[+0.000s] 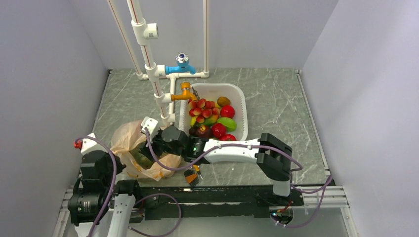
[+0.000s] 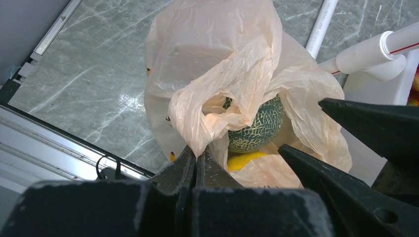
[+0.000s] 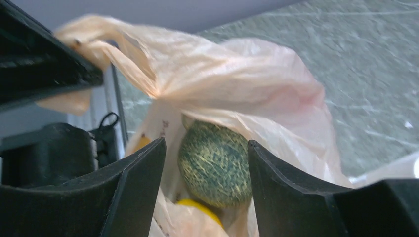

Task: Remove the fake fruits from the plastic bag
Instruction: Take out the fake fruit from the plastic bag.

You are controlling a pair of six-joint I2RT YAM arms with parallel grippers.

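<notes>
The plastic bag (image 2: pixel 212 49) lies on the desk (image 1: pixel 276 98) close to its near edge, toward the left corner. The netted melon (image 2: pixel 257 126) sits inside it on top of a yellow piece (image 2: pixel 244 159). The left end effector (image 2: pixel 196 155) is pressed together on a fold of the bag's mouth and holds it up. The right end effector (image 3: pixel 206 144) is spread, with both fingertips still short of the melon. The main danger, I think, is the loose film hanging beside the melon: if a finger closes over it, the bag would rise together with the fruit. The melon is round and hard, so a grip near the tips could let it roll out. Also, a strong pull could tear the thin film out of the left pinch.
</notes>
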